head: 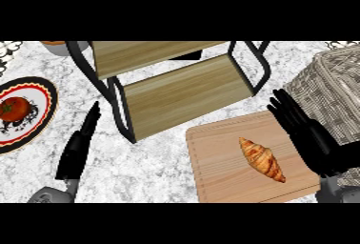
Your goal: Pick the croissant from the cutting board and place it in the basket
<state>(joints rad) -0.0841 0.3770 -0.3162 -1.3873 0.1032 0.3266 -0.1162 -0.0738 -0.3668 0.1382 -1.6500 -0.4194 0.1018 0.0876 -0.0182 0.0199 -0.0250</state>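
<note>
A golden-brown croissant (pixel 262 158) lies on the wooden cutting board (pixel 225 167) at the lower right of the head view. My right hand (pixel 309 136) hovers over the board's right edge, just right of the croissant, fingers straight and pointing up-left, holding nothing. The grey wicker basket (pixel 336 88) stands at the right edge, directly beyond that hand. My left hand (pixel 77 147) stays open at the lower left, fingers up, far from the board.
A black-framed rack with two wooden shelves (pixel 179 90) stands in the middle at the back, close to the board's far-left corner. A patterned plate (pixel 38 121) bearing a tomato (pixel 15 108) sits at the left edge. A bowl (pixel 67 46) peeks in top left.
</note>
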